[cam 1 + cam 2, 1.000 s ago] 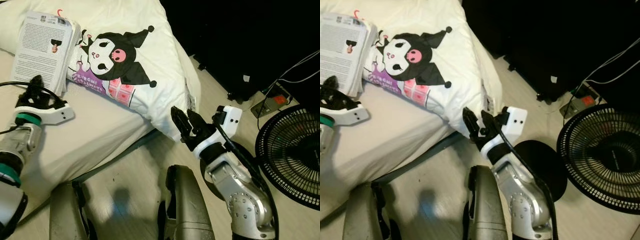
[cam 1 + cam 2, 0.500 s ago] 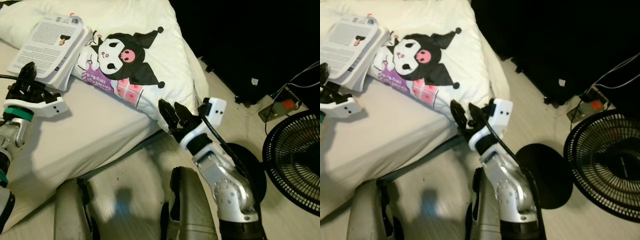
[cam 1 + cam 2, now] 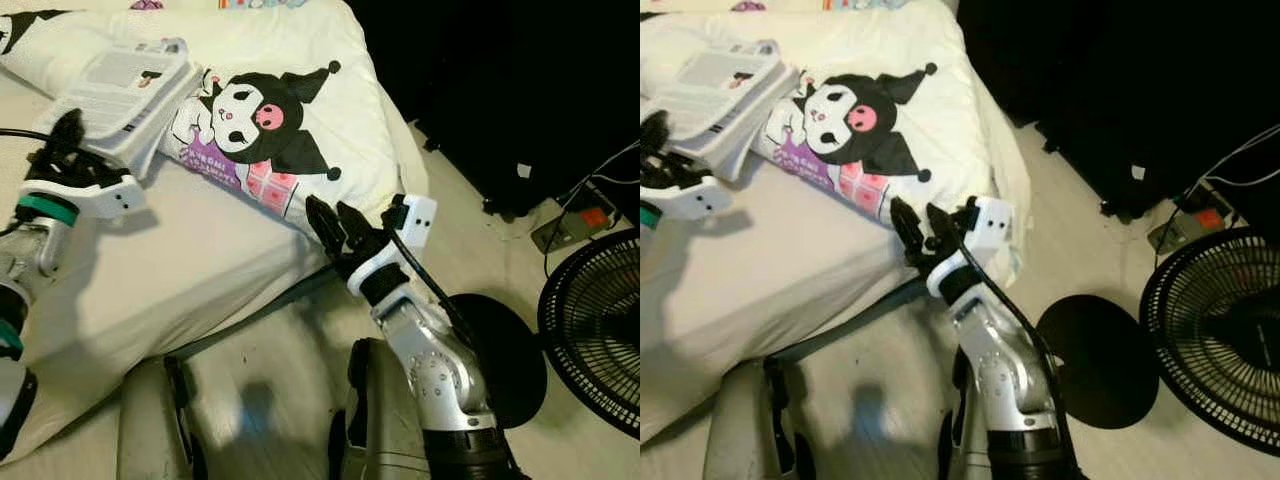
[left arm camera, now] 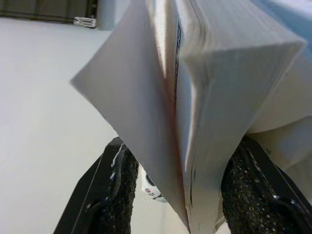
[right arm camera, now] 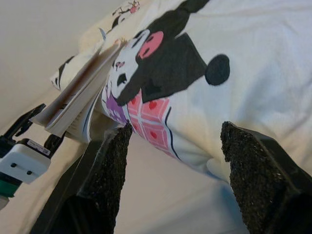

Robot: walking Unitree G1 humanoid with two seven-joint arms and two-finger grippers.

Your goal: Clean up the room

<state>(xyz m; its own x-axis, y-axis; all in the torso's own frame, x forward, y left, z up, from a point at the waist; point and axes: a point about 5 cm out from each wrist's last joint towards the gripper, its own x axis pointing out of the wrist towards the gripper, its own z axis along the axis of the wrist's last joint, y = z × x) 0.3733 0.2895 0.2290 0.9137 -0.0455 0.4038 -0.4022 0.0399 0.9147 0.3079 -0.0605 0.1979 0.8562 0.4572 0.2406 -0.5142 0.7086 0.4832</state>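
Soft cream bed (image 3: 200, 270), left gripper (image 3: 62, 140) clamping thick paperback (image 3: 125, 85)

You see a white pillow (image 3: 330, 90) printed with a black-and-white cartoon figure with a pink skull emblem, above a purple patch and pink checks. The book (image 3: 125, 85) has white pages with grey print. The bed (image 3: 190, 270) sheet is cream, the fan (image 3: 600, 340) black, the floor pale beige.

Book (image 3: 125, 85) on pillow (image 3: 300, 120), left
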